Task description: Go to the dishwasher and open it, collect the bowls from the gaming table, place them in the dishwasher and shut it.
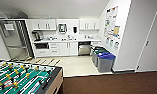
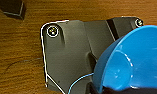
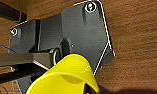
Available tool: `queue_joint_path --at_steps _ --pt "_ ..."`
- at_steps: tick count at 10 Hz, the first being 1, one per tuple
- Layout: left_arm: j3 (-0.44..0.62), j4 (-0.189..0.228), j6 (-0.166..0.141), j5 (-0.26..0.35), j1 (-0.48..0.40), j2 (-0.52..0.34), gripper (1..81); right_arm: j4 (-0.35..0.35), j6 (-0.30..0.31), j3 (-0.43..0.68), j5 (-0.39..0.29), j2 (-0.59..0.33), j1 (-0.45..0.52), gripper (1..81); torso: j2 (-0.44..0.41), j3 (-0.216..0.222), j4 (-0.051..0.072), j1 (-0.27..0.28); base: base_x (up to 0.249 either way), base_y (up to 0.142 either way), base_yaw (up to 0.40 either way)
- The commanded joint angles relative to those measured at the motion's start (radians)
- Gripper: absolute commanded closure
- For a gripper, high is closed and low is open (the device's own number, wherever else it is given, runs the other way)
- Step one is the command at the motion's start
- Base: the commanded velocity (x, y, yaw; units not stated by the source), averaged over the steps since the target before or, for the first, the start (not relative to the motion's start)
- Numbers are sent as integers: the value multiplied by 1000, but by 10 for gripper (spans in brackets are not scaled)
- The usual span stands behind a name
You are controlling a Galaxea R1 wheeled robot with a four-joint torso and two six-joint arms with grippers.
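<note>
Lower left of the head view: foosball table (image 1: pixel 24 80), green pitch, long axis slanting from the bottom left corner toward the frame's middle. Behind it, upper left to centre: white kitchenette cupboards (image 1: pixel 44 24) over a pale tabletop (image 1: pixel 66 40). Just right of centre, under that tabletop: the dishwasher (image 1: pixel 84 49), steel-grey front facing the room and the camera, too blurred to tell shut from ajar. Right of it, near but apart: grey bins, the front one with a blue lid (image 1: pixel 105 61), on the pale floor. Further right: posters (image 1: pixel 111 23) on the slanted white wall, then a white door (image 1: pixel 150 47). Across the bottom right: brown carpet (image 1: pixel 111 83).

Left wrist view: left claw (image 2: pixel 114 90) clenched on the rim of the blue bowl (image 2: pixel 134 60); bowl tipped on its side, hollow turned toward the camera, above brown floor.

Right wrist view: right claw (image 3: pixel 92 90) clenched on the yellow bowl (image 3: pixel 66 75); outer wall in view, mouth open toward the camera at the bottom of the frame, above brown floor.
</note>
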Motion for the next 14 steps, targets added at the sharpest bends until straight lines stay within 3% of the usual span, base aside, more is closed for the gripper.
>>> queue_joint_path --at_steps 1,14 --pt "3 1 1 36 -44 -8 811 -8 -3 -2 -52 -25 38 811 0 0 0 0 202 -83 0" --pt "3 5 -2 36 -44 -9 811 -8 -3 -2 -58 -23 42 811 0 0 0 0 202 -85 0"
